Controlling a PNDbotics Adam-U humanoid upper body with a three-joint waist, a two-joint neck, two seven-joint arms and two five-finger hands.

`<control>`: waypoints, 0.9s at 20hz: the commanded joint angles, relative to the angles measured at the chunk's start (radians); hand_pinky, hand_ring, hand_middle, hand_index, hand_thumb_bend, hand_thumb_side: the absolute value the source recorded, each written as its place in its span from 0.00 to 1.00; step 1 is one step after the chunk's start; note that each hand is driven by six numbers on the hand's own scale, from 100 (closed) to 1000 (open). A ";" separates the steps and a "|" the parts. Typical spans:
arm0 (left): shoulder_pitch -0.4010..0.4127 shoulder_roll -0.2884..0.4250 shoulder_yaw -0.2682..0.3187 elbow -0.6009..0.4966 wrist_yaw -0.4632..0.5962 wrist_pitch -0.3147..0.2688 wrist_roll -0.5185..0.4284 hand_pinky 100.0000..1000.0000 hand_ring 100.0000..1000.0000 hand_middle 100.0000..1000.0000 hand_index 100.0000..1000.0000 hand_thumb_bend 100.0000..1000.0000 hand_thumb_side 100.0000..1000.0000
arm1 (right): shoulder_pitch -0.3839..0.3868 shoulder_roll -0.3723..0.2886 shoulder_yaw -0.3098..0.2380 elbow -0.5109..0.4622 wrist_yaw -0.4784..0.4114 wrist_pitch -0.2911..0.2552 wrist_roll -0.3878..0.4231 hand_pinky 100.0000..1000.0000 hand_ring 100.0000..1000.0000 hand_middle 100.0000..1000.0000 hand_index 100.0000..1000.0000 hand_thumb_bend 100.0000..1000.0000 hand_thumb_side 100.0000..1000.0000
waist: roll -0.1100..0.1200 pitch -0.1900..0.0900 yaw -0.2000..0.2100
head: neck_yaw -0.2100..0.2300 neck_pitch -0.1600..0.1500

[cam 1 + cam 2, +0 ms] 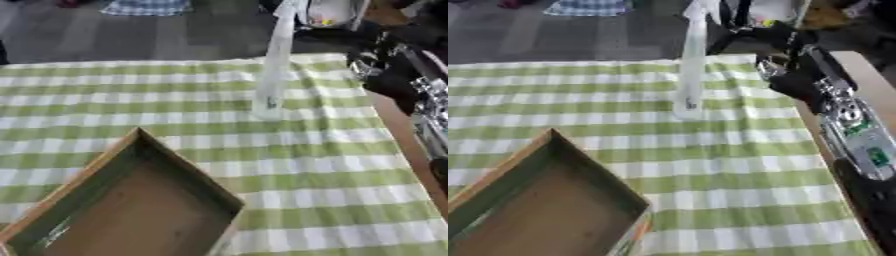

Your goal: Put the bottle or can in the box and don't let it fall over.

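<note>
A tall pale bottle stands slightly tilted at the back of the table, its base at or just above the green checked cloth. My right hand comes in from the upper right and is wide open just to the right of the bottle's upper part. Its silver and black forearm runs along the table's right edge. An open cardboard box sits askew at the lower left, with nothing inside. The bottle is well behind the box and to its right. My left hand shows in neither view.
The bare wooden table edge shows on the right, under my forearm. Beyond the far edge lies dark floor with a checked piece of fabric. Open cloth stretches between the box and the bottle.
</note>
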 commanded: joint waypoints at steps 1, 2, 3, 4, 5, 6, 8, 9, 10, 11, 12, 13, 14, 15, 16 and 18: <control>-0.003 0.030 -0.001 -0.011 0.001 0.000 -0.006 1.00 0.56 0.76 0.76 0.09 0.83 | -0.028 -0.037 0.005 -0.011 0.011 0.012 0.001 0.96 1.00 1.00 1.00 0.00 0.11 | -0.001 -0.025 0.003 | -0.006 -0.017; -0.003 0.030 -0.001 -0.010 0.002 0.000 -0.006 1.00 0.56 0.76 0.76 0.09 0.83 | -0.035 -0.036 0.008 -0.008 0.014 0.014 0.002 0.96 1.00 1.00 1.00 0.00 0.12 | -0.001 -0.025 0.005 | -0.007 -0.016; -0.003 0.030 -0.001 -0.010 0.002 0.000 -0.007 1.00 0.56 0.76 0.76 0.09 0.83 | -0.041 -0.036 0.012 -0.004 0.016 0.016 0.004 0.96 1.00 1.00 1.00 0.00 0.12 | 0.000 -0.024 0.006 | -0.007 -0.016; -0.003 0.031 -0.002 -0.010 0.002 0.000 -0.008 1.00 0.56 0.76 0.76 0.09 0.83 | -0.047 -0.035 0.016 0.000 0.016 0.018 0.006 0.96 1.00 1.00 1.00 0.00 0.12 | 0.000 -0.024 0.007 | -0.007 -0.015; -0.004 0.031 -0.002 -0.010 0.002 0.000 -0.009 1.00 0.56 0.76 0.76 0.09 0.83 | -0.054 -0.034 0.019 0.005 0.017 0.021 0.008 0.96 1.00 1.00 1.00 0.00 0.13 | 0.000 -0.024 0.009 | -0.008 -0.014; -0.004 0.031 -0.003 -0.011 0.002 0.000 -0.010 1.00 0.56 0.76 0.76 0.09 0.83 | -0.060 -0.033 0.022 0.010 0.018 0.023 0.011 0.96 1.00 1.00 1.00 0.00 0.13 | 0.000 -0.023 0.010 | -0.008 -0.014; -0.005 0.032 -0.004 -0.010 0.003 0.000 -0.011 1.00 0.56 0.76 0.76 0.09 0.83 | -0.073 -0.032 0.029 0.019 0.019 0.027 0.015 0.96 1.00 1.00 1.00 0.00 0.14 | 0.000 -0.023 0.013 | -0.009 -0.013; -0.005 0.032 -0.004 -0.010 0.003 0.000 -0.012 1.00 0.56 0.76 0.76 0.09 0.83 | -0.079 -0.031 0.032 0.024 0.020 0.028 0.017 0.96 1.00 1.00 1.00 0.00 0.15 | 0.000 -0.022 0.013 | -0.009 -0.012; -0.006 0.032 -0.005 -0.010 0.003 0.000 -0.012 1.00 0.56 0.76 0.76 0.09 0.83 | -0.085 -0.030 0.035 0.028 0.020 0.030 0.020 0.96 1.00 1.00 1.00 0.00 0.15 | 0.000 -0.022 0.014 | -0.009 -0.010; -0.006 0.031 -0.006 -0.010 0.003 0.001 -0.013 1.00 0.56 0.76 0.76 0.09 0.83 | -0.091 -0.030 0.038 0.033 0.021 0.032 0.023 0.96 1.00 1.00 1.00 0.00 0.16 | 0.000 -0.022 0.015 | -0.009 -0.009; -0.006 0.031 -0.006 -0.010 0.004 0.001 -0.014 1.00 0.56 0.76 0.76 0.09 0.83 | -0.096 -0.030 0.041 0.038 0.022 0.034 0.026 0.96 1.00 1.00 1.00 0.00 0.17 | 0.000 -0.022 0.016 | -0.009 -0.007; -0.007 0.031 -0.007 -0.010 0.004 0.001 -0.015 1.00 0.56 0.76 0.76 0.09 0.83 | -0.101 -0.029 0.043 0.044 0.023 0.036 0.030 0.96 1.00 1.00 1.00 0.00 0.19 | 0.000 -0.022 0.016 | -0.010 -0.006; -0.007 0.031 -0.007 -0.010 0.004 0.002 -0.015 1.00 0.56 0.76 0.76 0.09 0.83 | -0.106 -0.028 0.046 0.048 0.023 0.037 0.034 0.96 1.00 1.00 1.00 0.00 0.19 | -0.001 -0.021 0.017 | -0.010 -0.004; -0.008 0.031 -0.007 -0.010 0.004 0.002 -0.016 1.00 0.56 0.76 0.76 0.09 0.83 | -0.109 -0.028 0.048 0.052 0.023 0.039 0.037 0.96 1.00 1.00 1.00 0.00 0.25 | -0.001 -0.021 0.017 | -0.010 -0.004; -0.008 0.031 -0.008 -0.010 0.004 0.002 -0.016 1.00 0.56 0.76 0.76 0.09 0.83 | -0.112 -0.027 0.050 0.056 0.023 0.040 0.040 0.96 1.00 1.00 1.00 0.00 0.27 | -0.001 -0.021 0.018 | -0.009 -0.003; -0.009 0.031 -0.008 -0.010 0.004 0.002 -0.018 1.00 0.56 0.76 0.77 0.09 0.83 | -0.116 -0.027 0.054 0.060 0.028 0.042 0.047 0.96 1.00 1.00 1.00 0.00 0.33 | -0.001 -0.020 0.019 | -0.008 -0.001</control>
